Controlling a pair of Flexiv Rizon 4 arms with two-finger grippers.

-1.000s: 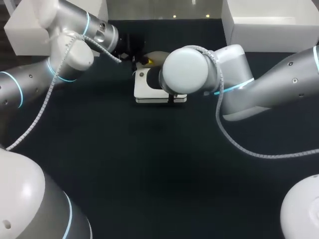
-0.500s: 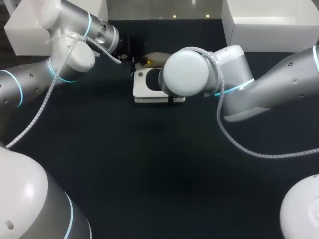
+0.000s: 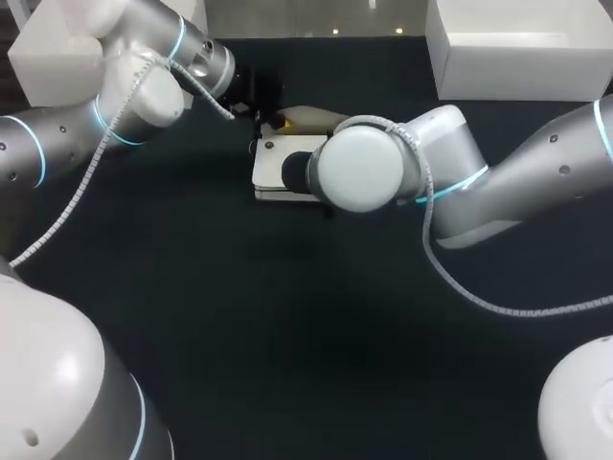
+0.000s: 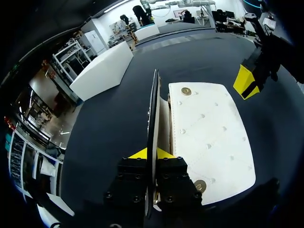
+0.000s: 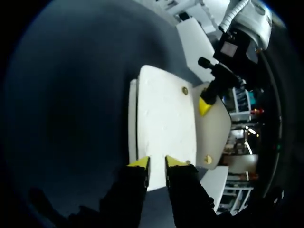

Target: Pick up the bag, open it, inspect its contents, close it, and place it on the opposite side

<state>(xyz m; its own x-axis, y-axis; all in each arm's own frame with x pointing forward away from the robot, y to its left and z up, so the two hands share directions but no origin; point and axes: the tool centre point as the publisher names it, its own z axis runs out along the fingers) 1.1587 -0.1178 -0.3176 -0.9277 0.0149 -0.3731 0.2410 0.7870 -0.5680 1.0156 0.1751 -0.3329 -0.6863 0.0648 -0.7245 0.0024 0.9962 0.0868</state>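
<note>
from the head cam my right arm's fat wrist joint sits right over the bag, so the right half of the bag is covered. the right gripper is completely buried under that joint too. the left gripper is just a dark lump in that view with a speck of yellow, way too small to read. on the left wrist cam the flap stands edge-on between the fingers and their yellow tips show on both sides of it, and i can't see inside the bag at all. on the right wrist cam i can't tell if that gripper's tips actually touch the bag's edge or hang just above it.
</note>
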